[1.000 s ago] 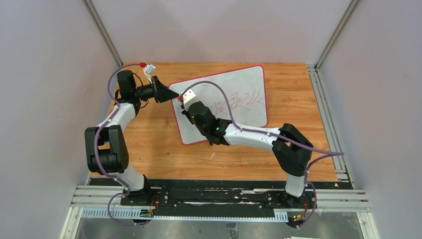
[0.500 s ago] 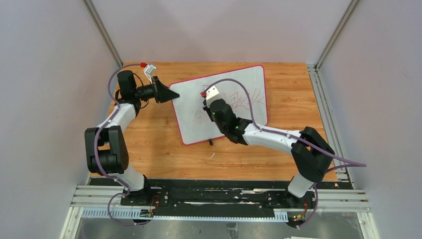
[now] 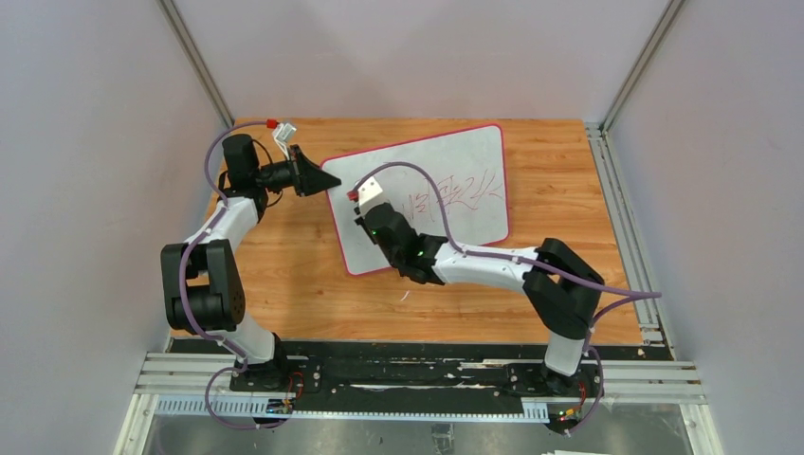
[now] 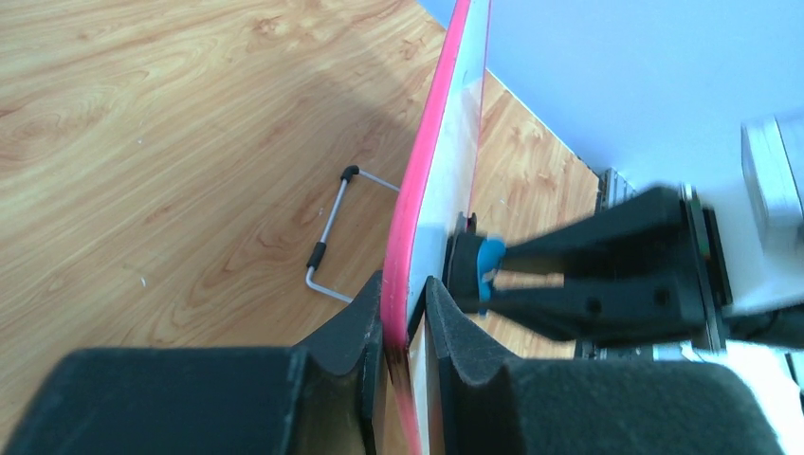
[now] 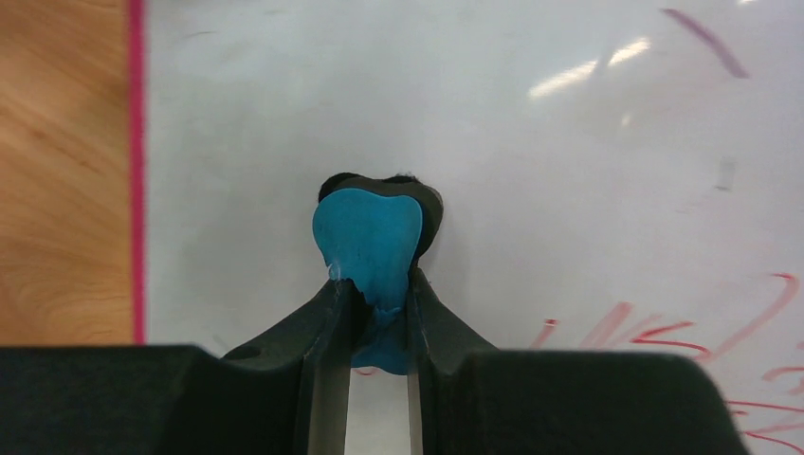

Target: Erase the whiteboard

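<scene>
The whiteboard (image 3: 474, 175) is a white board with a pink-red rim, lying tilted on the wooden table, with red scribbles (image 3: 455, 196) on its right half. My left gripper (image 3: 334, 182) is shut on the board's left rim (image 4: 417, 204), which runs edge-on between its pads. My right gripper (image 3: 365, 223) is shut on the blue bow-shaped eraser (image 5: 370, 242) and presses it against the board's left part, close to the rim. The eraser also shows in the left wrist view (image 4: 488, 270). Red marks (image 5: 664, 332) lie to the right of the eraser.
A bent metal wire foot (image 4: 332, 232) sticks out behind the board onto the wooden table (image 3: 284, 265). Aluminium rails (image 3: 626, 218) run along the table's right side. Grey walls close in the back and both sides.
My right gripper swept a short way right with the eraser, then came back. The left gripper has kept still on the rim.
</scene>
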Motion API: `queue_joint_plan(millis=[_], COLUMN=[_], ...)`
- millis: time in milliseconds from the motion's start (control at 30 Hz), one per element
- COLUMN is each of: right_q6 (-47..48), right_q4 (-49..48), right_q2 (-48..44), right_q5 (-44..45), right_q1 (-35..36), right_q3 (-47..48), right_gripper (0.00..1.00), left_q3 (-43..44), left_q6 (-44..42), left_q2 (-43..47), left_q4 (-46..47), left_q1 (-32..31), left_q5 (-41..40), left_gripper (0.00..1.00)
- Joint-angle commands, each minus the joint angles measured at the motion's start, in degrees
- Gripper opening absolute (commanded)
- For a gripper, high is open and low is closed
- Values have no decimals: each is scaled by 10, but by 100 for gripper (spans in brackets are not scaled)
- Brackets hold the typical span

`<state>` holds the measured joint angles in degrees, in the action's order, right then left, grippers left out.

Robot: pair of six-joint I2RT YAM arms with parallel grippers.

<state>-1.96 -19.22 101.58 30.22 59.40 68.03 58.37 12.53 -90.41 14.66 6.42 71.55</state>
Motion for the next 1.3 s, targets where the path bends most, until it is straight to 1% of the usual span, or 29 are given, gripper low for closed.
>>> queue_joint_plan(millis=[0, 133, 200, 467, 533, 667, 833, 1033, 1133, 1267], right_q6=[-22, -28, -29, -31, -28, -23, -36, -34, -32, -34], right_q4=[3, 8, 9, -7, -7, -9, -5, -3, -4, -4], right_q2=[61, 72, 59, -46, -72, -98, -70, 20, 51, 61], right_q5=[-20, -4, 7, 12, 13, 12, -16, -14, -12, -3], right_q1=[49, 53, 42, -49, -69, -82, -61, 16, 47, 61], right_q3=[41, 40, 25, -94, -112, -127, -92, -18, 8, 9], right_gripper=[1, 1, 1, 1, 1, 1, 1, 1, 1, 1], left_q3=[-5, -6, -7, -7, -7, -7, -6, -5, -6, -7], left_q6=[-35, -34, -34, -35, -35, -36, -35, -34, -33, -34], left_q2=[14, 16, 17, 14, 14, 13, 9, 12, 13, 14], left_q4=[14, 14, 14, 15, 15, 15, 15, 14, 15, 15], left_q1=[-4, -4, -4, -4, -4, -4, -4, -4, -4, -4], left_q5=[-6, -5, -4, -3, -3, -4, -4, -5, -5, -4], left_gripper=[0, 0, 0, 0, 0, 0, 0, 0, 0, 0])
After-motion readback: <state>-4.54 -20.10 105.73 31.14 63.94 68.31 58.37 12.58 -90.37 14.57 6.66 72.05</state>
